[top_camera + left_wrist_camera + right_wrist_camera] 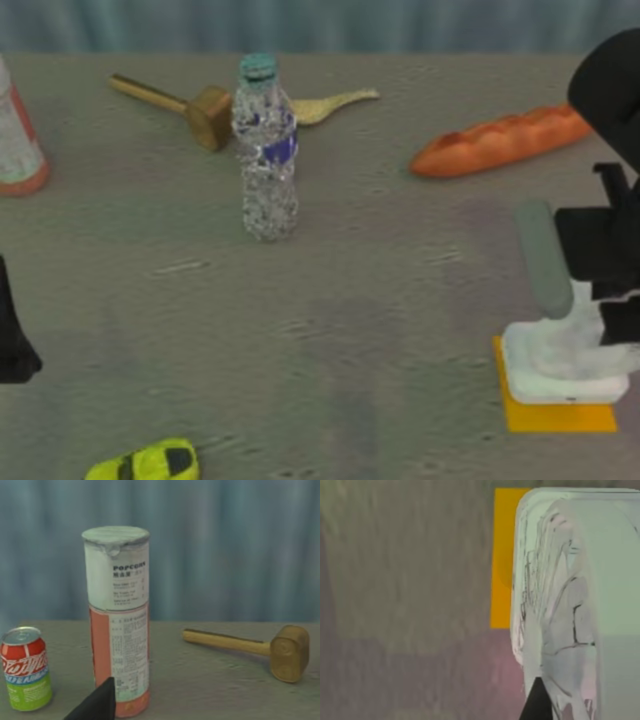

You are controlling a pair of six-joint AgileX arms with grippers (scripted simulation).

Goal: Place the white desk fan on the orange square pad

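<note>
White desk fan (pixel 560 365) sits on orange square pad (pixel 556 414), overhanging its edge

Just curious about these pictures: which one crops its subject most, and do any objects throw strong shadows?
Right wrist view: the white plastic desk fan overfills the picture, hiding most of the orange square pad. Top view: the grey table shows only faint shadows. Left wrist view: evenly lit.

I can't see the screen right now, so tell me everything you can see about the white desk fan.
The white desk fan looks like white plastic, with a rounded-square base and a grey-looking grille ring seen edge-on. It stands at the table's right edge, its base over the orange square pad, which shows along the near and left sides. The right gripper is right beside it.
</note>
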